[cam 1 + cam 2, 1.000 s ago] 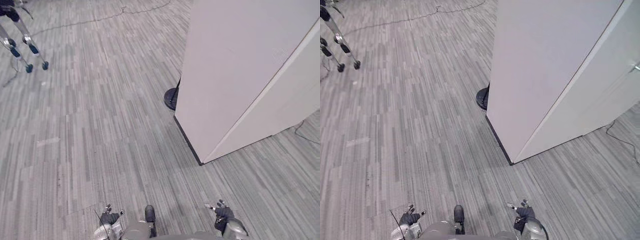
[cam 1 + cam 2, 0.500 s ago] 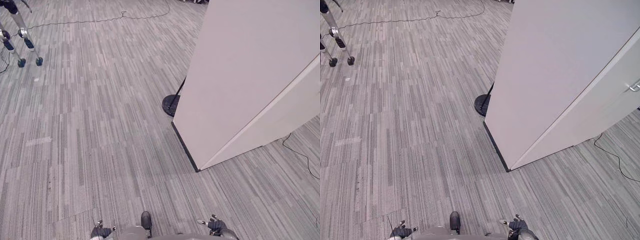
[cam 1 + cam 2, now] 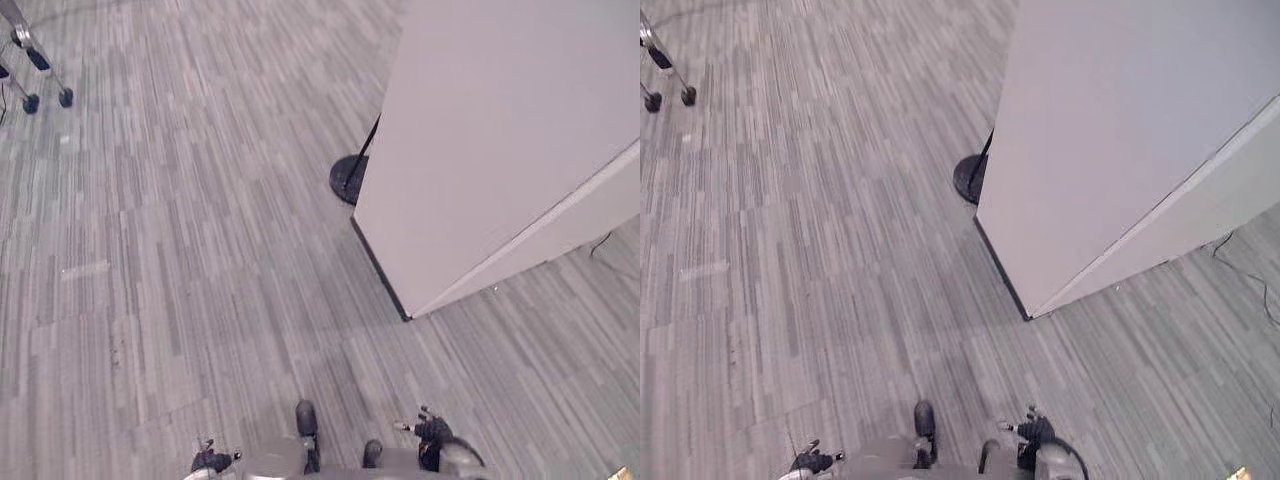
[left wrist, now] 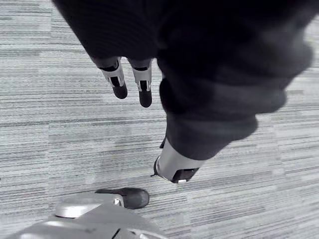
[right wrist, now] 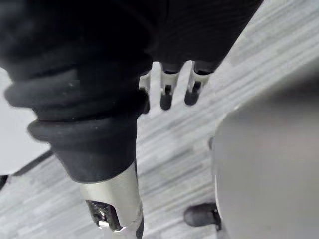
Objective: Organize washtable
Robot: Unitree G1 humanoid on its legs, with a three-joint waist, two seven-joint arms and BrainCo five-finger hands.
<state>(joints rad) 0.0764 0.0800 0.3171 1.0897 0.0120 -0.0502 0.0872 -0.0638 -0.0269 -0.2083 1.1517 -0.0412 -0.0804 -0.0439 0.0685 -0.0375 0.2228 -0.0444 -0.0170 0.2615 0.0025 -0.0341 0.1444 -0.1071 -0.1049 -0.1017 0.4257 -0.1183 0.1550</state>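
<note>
At the far left a wheeled stand (image 3: pixel 66 97) is standing on the grey carpet floor (image 3: pixel 180 250). The left hand (image 3: pixel 213 461) is hanging low over the carpet, its fingers (image 4: pixel 118 82) straight and relaxed, holding nothing. A black round base (image 3: pixel 347 181) is sitting just beside the corner of a tall white block (image 3: pixel 500 130); whether that is the washtable I cannot tell. The right hand (image 3: pixel 432 432) is hanging low too, fingers loosely straight and empty.
</note>
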